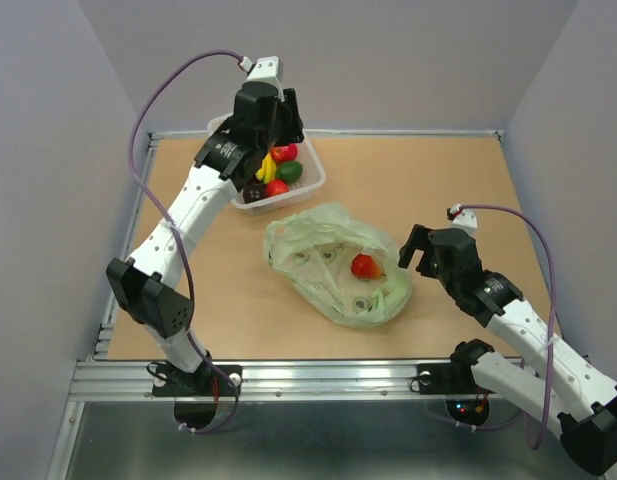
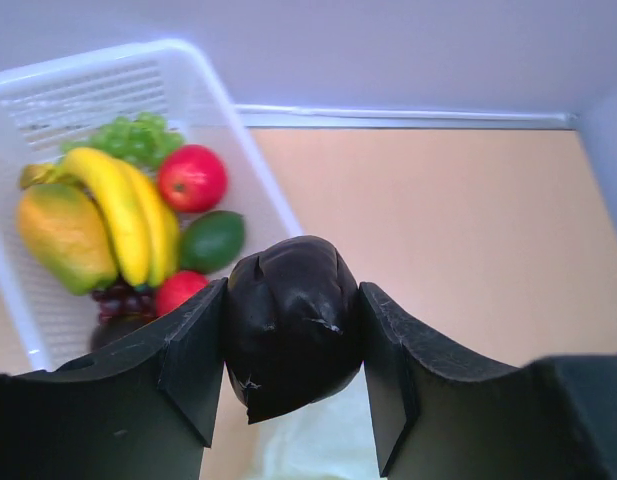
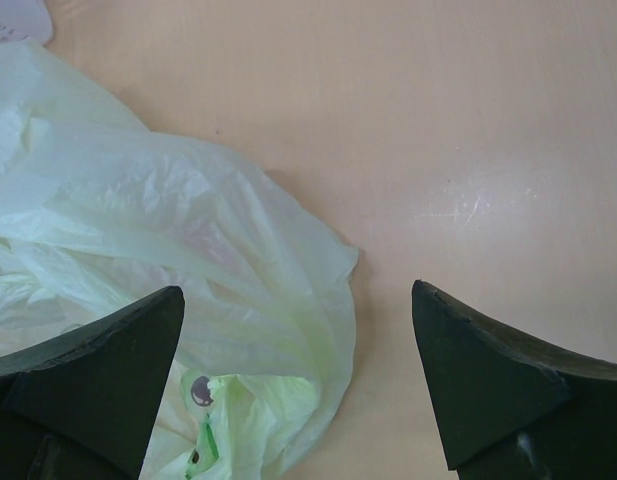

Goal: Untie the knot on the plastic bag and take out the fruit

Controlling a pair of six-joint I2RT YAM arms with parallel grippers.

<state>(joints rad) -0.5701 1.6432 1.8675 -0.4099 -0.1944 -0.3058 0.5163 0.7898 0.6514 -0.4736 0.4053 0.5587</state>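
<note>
Starting at the left, the left gripper [image 2: 293,355] is clamped on a dark fruit [image 2: 288,310]. One finger [image 2: 193,365] presses each flank of the fruit, which bulges above the fingertips. In the top view this gripper [image 1: 278,125] hangs behind and left of the bag [image 1: 328,255], over the basket [image 1: 313,180].

The white basket [image 2: 108,60] stands behind and left of the bag, close to its far edge. It holds:
- a yellow-orange fruit [image 2: 63,235] at the side farthest from the bag;
- a banana [image 2: 118,215] lying against it;
- green grapes [image 2: 138,138] at the back;
- a red fruit [image 2: 192,177] beside the grapes;
- a green fruit [image 2: 212,240] at the side nearest the bag;
- a second red fruit [image 2: 178,290] and purple grapes [image 2: 123,300] at the front.

The bag lies crumpled and slack on the table [image 1: 438,180]. A third red fruit [image 1: 364,265] sits in its right half, seen through the open mouth. The knot is no longer tied.

The right gripper [image 1: 425,255] stands just right of the bag, at its right edge. Its jaws are spread wide with nothing between them. In the right wrist view the gripper [image 3: 298,370] looks down on the bag's [image 3: 188,250] wrinkled edge and on bare table.
</note>
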